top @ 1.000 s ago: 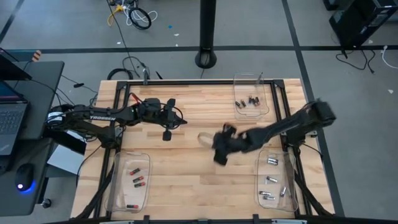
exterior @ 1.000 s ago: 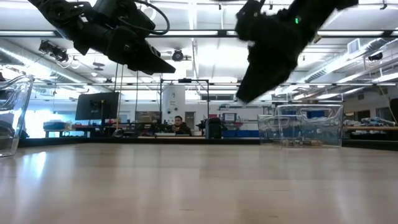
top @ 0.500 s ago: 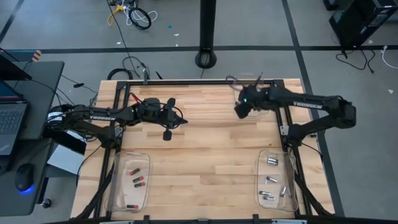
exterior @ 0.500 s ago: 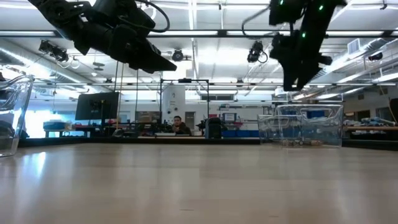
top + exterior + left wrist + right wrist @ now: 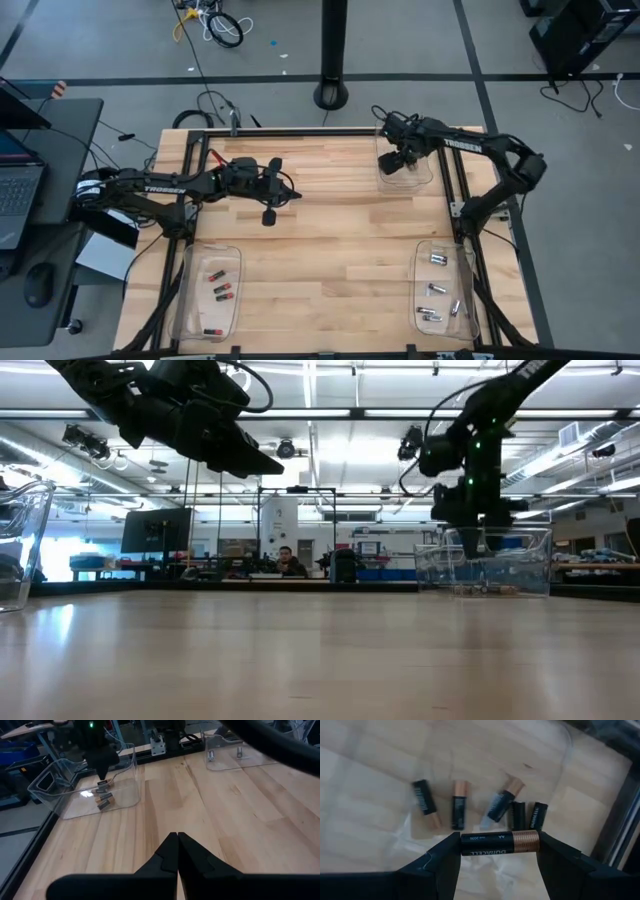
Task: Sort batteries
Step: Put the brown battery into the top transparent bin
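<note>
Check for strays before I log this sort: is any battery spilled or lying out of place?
Nothing stands out. The batteries lie inside the trays; none shows loose on the table. One battery is held in the right end effector over the far tray.

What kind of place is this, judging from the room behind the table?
Probably a large robotics lab or workshop: long ceiling lights, desks with a monitor where a person sits, and cables lying on the grey floor beside the wooden table.

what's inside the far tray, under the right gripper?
Five black-and-copper batteries lie on the far tray floor. The right gripper holds a sixth above them; it hides part of the floor.
</note>
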`<action>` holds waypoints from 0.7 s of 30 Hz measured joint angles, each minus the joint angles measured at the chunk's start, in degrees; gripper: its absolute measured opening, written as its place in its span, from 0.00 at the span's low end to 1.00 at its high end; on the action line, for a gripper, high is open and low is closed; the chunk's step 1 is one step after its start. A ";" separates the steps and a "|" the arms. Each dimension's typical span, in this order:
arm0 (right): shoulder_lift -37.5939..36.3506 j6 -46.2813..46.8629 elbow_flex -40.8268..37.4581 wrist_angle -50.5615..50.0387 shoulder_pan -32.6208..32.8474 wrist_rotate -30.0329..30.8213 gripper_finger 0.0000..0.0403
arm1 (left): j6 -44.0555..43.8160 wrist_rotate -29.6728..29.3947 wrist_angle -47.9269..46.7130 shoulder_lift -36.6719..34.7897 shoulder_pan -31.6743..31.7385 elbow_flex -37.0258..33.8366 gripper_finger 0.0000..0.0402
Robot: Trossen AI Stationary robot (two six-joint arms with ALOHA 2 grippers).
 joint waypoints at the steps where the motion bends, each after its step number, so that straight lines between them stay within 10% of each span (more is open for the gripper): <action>1: 0.83 -0.20 0.00 0.00 -0.54 -0.15 0.57 | 0.00 0.00 -0.01 0.00 -0.01 0.00 0.03; 21: 7.91 0.06 0.04 1.63 -3.09 -1.19 0.66 | -0.11 -0.02 -0.10 0.00 0.00 -0.02 0.03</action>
